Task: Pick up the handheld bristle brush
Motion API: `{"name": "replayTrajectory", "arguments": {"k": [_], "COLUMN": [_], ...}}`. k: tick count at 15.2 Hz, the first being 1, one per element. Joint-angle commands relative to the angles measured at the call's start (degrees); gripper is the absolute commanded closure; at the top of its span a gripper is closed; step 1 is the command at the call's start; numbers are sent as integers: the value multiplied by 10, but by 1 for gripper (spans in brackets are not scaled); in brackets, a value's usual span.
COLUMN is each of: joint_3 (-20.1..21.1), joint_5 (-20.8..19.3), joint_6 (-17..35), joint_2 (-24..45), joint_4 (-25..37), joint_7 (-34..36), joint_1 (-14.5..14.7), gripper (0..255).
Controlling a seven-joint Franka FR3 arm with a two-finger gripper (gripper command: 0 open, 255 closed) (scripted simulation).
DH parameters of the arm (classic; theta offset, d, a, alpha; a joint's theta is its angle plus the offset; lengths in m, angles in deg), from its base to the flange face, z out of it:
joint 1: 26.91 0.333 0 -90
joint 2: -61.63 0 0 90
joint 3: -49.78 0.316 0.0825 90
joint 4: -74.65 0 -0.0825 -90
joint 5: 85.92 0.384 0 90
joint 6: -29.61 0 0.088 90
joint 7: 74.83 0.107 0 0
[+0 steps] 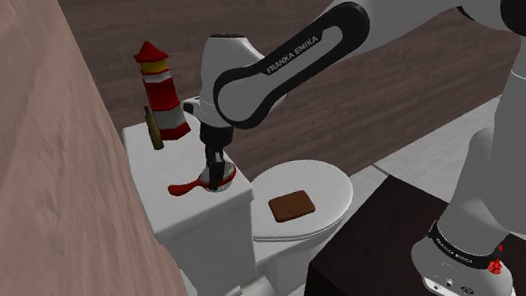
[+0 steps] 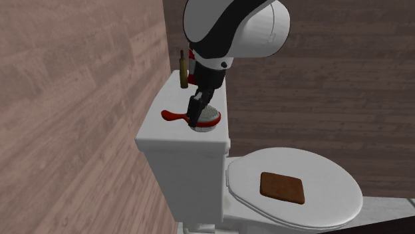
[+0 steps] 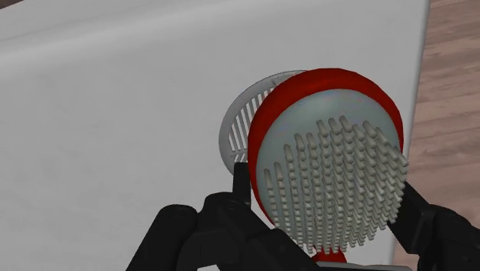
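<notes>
The brush has a red handle (image 1: 183, 189) and a round red head with pale grey bristles (image 3: 331, 177). It is on the white toilet tank lid (image 2: 156, 129), near its front end. My black gripper (image 2: 197, 119) comes straight down onto the head and is shut on it, one finger on each side of the red rim (image 3: 323, 85). In the wrist view the bristles face the camera, with a grey slotted disc on the lid behind it. I cannot tell whether the brush still touches the lid. The handle (image 2: 174, 116) sticks out toward the wall.
A red-and-white lighthouse figure (image 1: 161, 90) and a slim brown bottle (image 1: 152, 126) stand at the tank's far end. A brown square (image 2: 282, 187) lies on the shut toilet seat lid (image 2: 332, 173). The wood wall (image 1: 23, 177) runs close behind the tank. The dark stand (image 1: 382, 250) is beside the toilet.
</notes>
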Motion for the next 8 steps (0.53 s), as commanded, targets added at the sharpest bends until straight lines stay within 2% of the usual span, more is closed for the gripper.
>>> {"name": "replayTrajectory", "arguments": {"k": [1, 8], "joint_3": [0, -1], "joint_5": [0, -3], "joint_6": [-11, -61], "joint_2": [-7, -31], "joint_4": [5, 31], "joint_7": [1, 9], "joint_1": [-1, -2], "gripper": [255, 255]}}
